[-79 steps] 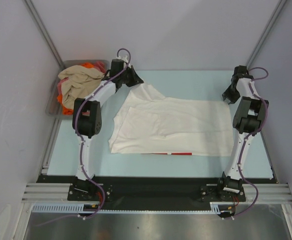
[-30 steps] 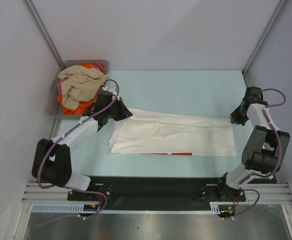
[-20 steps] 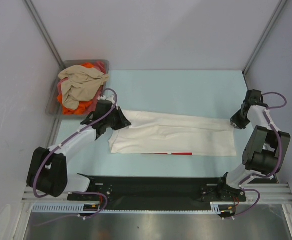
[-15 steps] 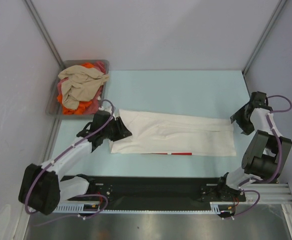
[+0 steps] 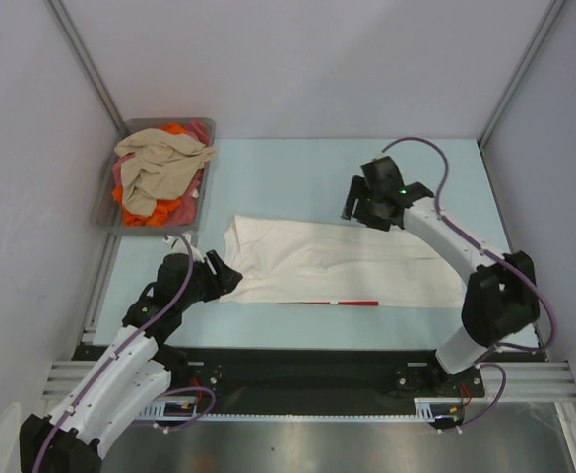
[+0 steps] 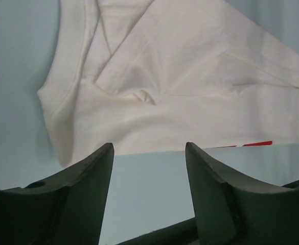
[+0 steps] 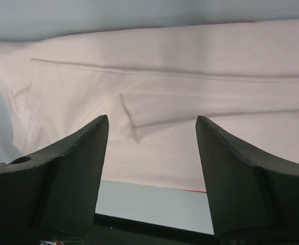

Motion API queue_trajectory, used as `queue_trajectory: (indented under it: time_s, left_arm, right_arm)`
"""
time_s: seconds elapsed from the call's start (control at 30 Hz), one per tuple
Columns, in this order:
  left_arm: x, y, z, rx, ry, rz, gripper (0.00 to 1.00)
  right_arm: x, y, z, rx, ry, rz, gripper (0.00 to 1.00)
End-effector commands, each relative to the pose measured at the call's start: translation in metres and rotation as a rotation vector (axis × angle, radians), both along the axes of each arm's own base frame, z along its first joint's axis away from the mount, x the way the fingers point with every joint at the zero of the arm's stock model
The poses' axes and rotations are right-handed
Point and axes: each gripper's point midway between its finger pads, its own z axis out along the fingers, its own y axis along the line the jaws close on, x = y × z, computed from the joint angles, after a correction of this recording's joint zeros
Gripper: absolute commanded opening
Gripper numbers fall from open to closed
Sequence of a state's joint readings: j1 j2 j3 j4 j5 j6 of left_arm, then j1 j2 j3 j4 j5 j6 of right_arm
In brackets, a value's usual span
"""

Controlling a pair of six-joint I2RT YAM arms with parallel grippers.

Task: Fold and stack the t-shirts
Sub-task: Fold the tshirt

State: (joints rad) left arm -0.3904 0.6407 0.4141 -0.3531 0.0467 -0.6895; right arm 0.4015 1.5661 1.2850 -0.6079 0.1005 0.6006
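Observation:
A white t-shirt (image 5: 337,261) lies folded into a long band across the light blue table, with a thin red strip (image 5: 352,303) showing at its near edge. My left gripper (image 5: 231,276) hovers open at the shirt's near left corner; in the left wrist view the shirt (image 6: 180,87) lies just beyond the left gripper (image 6: 148,148), with only table between the fingers. My right gripper (image 5: 352,205) hangs open above the shirt's far edge, near the middle. From the right wrist, the shirt (image 7: 190,76) shows below the right gripper (image 7: 152,120), and nothing is held.
A grey tray (image 5: 98,209) at the far left holds a pile of shirts: beige (image 5: 155,158) on top, orange (image 5: 130,202) and pink-red (image 5: 201,133) underneath. Enclosure walls stand close on both sides. A black rail (image 5: 307,370) runs along the near edge.
The left gripper has opened and let go of the white shirt. The left arm pulled back toward the near left. The right arm swung from the right end to over the shirt's far middle.

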Motion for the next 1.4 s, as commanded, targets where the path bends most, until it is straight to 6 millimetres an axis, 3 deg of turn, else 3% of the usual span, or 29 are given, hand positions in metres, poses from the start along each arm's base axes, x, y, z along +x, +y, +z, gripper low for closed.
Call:
queue_trajectory:
  time_s: [0.0, 0.1, 0.17, 0.3, 0.6, 0.73, 0.77, 0.8, 0.83, 0.93, 0.97, 1.03, 1.13, 1.17, 1.23, 1.27, 1.33, 1.37]
  left_arm:
    - [0.012, 0.009, -0.006, 0.041, 0.010, 0.066, 0.67]
    - [0.010, 0.002, -0.017, 0.016, 0.078, 0.053, 0.77]
    - [0.008, -0.005, -0.025, -0.012, 0.114, 0.037, 1.00]
    - [-0.004, -0.013, -0.052, -0.072, 0.254, 0.066, 1.00]
    - [-0.006, -0.003, -0.092, 0.001, 0.400, 0.153, 0.97]
    - [0.002, -0.005, -0.100, 0.012, 0.414, 0.155, 0.71]
    - [0.008, -0.007, -0.100, 0.017, 0.415, 0.151, 0.56]
    - [0.011, -0.008, -0.100, 0.022, 0.417, 0.148, 0.51]
    - [0.016, -0.009, -0.100, 0.028, 0.414, 0.146, 0.39]
    - [0.033, -0.012, -0.099, 0.044, 0.414, 0.144, 0.23]
    - [0.046, -0.016, -0.091, 0.035, 0.391, 0.146, 0.10]
    - [0.059, -0.015, -0.093, 0.040, 0.403, 0.164, 0.00]
    - [0.102, -0.018, -0.079, 0.029, 0.372, 0.199, 0.00]
    - [0.130, -0.019, -0.071, 0.020, 0.358, 0.219, 0.01]
    - [0.159, -0.020, -0.068, 0.013, 0.362, 0.233, 0.00]
    - [0.189, -0.026, -0.063, -0.002, 0.349, 0.244, 0.00]
    - [0.220, -0.026, -0.063, -0.027, 0.351, 0.264, 0.01]
    - [0.257, -0.031, -0.058, -0.050, 0.325, 0.276, 0.00]
  right_arm:
    - [0.012, 0.024, -0.008, -0.064, 0.023, 0.010, 0.74]
    - [0.008, 0.025, -0.036, -0.117, 0.091, 0.033, 0.76]
    - [0.005, 0.014, -0.046, -0.148, 0.122, 0.020, 0.77]
    - [-0.013, -0.015, -0.063, -0.184, 0.171, -0.009, 0.79]
    - [-0.043, -0.044, -0.055, -0.140, 0.149, -0.038, 0.81]
    - [-0.049, -0.045, -0.048, -0.109, 0.135, -0.034, 0.81]
    - [-0.051, -0.047, -0.048, -0.108, 0.136, -0.033, 0.81]
    - [-0.053, -0.047, -0.048, -0.100, 0.138, -0.030, 0.81]
    - [-0.053, -0.050, -0.045, -0.093, 0.131, -0.035, 0.81]
    - [-0.055, -0.056, -0.040, -0.068, 0.121, -0.042, 0.81]
    - [-0.056, -0.057, -0.040, -0.062, 0.122, -0.042, 0.81]
    - [-0.057, -0.063, -0.036, -0.053, 0.113, -0.051, 0.81]
    - [-0.060, -0.071, -0.031, -0.042, 0.098, -0.059, 0.81]
    - [-0.060, -0.076, -0.028, -0.039, 0.091, -0.071, 0.81]
    - [-0.061, -0.082, -0.028, -0.038, 0.092, -0.079, 0.81]
    - [-0.062, -0.086, -0.025, -0.036, 0.086, -0.088, 0.81]
    - [-0.066, -0.087, -0.026, -0.026, 0.095, -0.088, 0.81]
    - [-0.067, -0.086, -0.026, -0.020, 0.093, -0.087, 0.81]
